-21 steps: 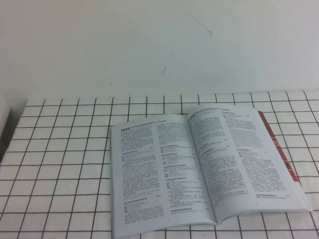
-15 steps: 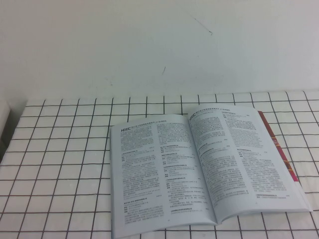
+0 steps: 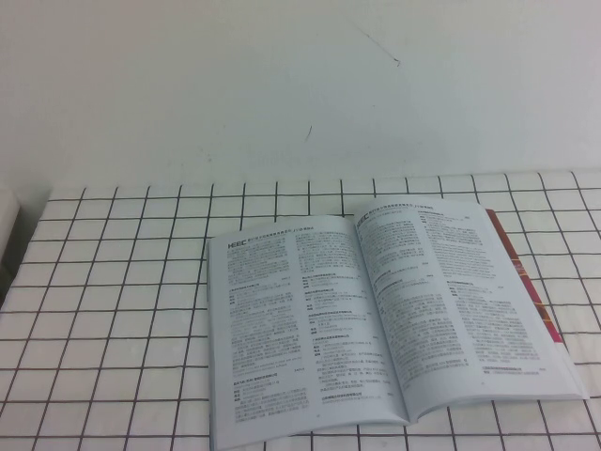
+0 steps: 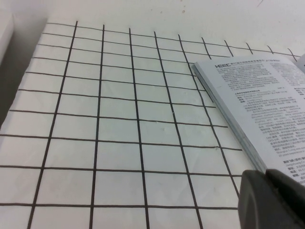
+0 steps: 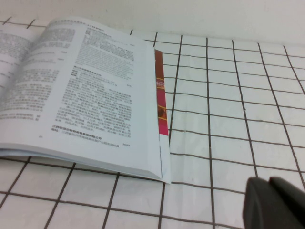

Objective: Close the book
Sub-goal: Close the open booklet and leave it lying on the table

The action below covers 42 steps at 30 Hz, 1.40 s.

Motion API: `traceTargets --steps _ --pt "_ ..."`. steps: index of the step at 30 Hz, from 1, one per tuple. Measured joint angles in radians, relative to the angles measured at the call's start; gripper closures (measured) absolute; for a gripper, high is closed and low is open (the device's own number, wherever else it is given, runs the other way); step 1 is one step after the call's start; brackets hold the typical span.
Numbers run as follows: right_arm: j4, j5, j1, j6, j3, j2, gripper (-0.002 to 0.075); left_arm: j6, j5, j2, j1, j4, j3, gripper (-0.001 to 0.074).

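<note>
An open book (image 3: pixel 376 319) lies flat on the checked tablecloth, right of centre and near the front edge, showing two pages of printed text. A strip of its red cover (image 3: pixel 528 277) shows along the right side. Neither gripper appears in the high view. In the left wrist view my left gripper (image 4: pixel 266 174) is shut and empty, low beside the book's (image 4: pixel 267 105) left edge. In the right wrist view my right gripper (image 5: pixel 269 180) is shut and empty over the cloth, off the book's (image 5: pixel 81 95) right front corner, past the red cover (image 5: pixel 161 95).
The white cloth with its black grid (image 3: pixel 113 310) covers the whole table. A white wall (image 3: pixel 282 85) rises behind it. A pale object (image 3: pixel 6 221) sits at the table's far left edge.
</note>
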Motion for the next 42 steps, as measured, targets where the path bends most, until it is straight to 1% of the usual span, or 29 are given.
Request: traceTargets --steps 19,24,29,34,38,42 --pt "0.004 0.000 0.000 0.000 0.000 0.000 0.0729 0.013 0.000 0.000 0.000 0.017 0.000 0.0738" --pt "0.004 -0.017 0.000 0.000 0.000 0.000 0.0729 0.013 -0.061 0.000 0.000 -0.033 0.005 0.0738" --pt "0.004 -0.132 0.000 0.000 0.007 0.000 0.0729 0.013 -0.172 0.000 0.000 -0.055 0.005 0.0738" --pt "0.004 -0.322 0.000 0.000 0.008 0.000 0.0729 0.017 -0.247 0.000 0.000 -0.057 0.005 0.0738" --pt "0.004 -0.376 0.000 0.000 0.008 0.000 0.0729 0.049 -0.212 0.000 0.000 -0.003 0.005 0.0738" --pt "0.004 -0.317 0.000 0.000 0.008 0.000 0.0729 0.114 -0.044 0.000 0.000 0.086 0.005 0.0738"
